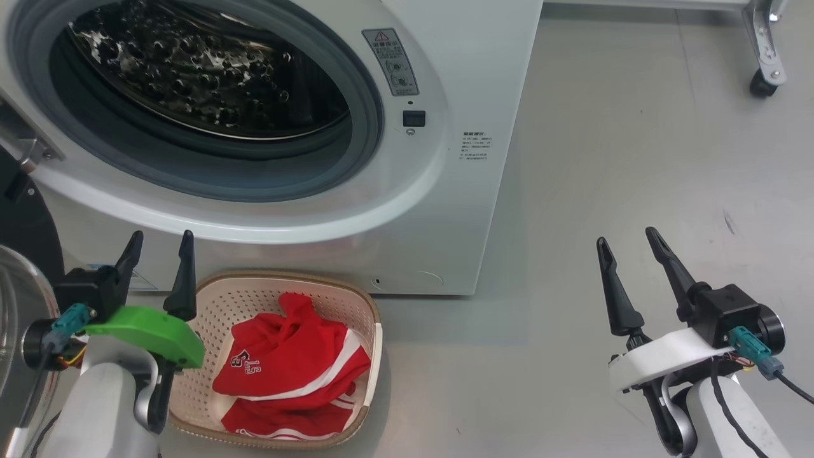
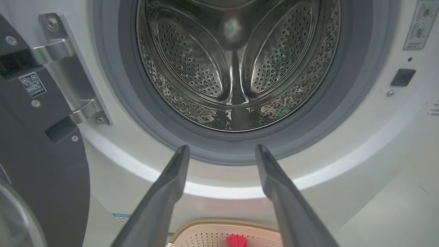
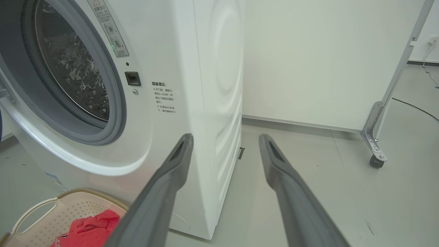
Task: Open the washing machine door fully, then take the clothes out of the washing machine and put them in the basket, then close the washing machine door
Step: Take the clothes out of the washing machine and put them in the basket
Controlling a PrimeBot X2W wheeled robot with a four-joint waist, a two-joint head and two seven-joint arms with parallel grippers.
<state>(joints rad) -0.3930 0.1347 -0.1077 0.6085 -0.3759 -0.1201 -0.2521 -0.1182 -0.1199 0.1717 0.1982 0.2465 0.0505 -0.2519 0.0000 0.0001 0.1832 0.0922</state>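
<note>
Red, white-striped clothes (image 1: 289,359) are lying in the cream perforated plastic basket (image 1: 376,331) before the white front-loading washing machine (image 1: 464,57). The left gripper (image 1: 161,236) and right gripper (image 1: 626,236) are standing wide, empty. Swinging shut the black-rimmed round glass door (image 1: 27,232), open leftward, is probably risking collision with the adjacent left arm (image 1: 102,401).

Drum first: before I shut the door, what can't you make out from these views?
Drum top: cut off by the upper edge, left wrist and head views.
Washing machine door: mostly beyond the left edge, same views.
Basket left side: behind the left gripper, head view.
Printed text: too small.
</note>
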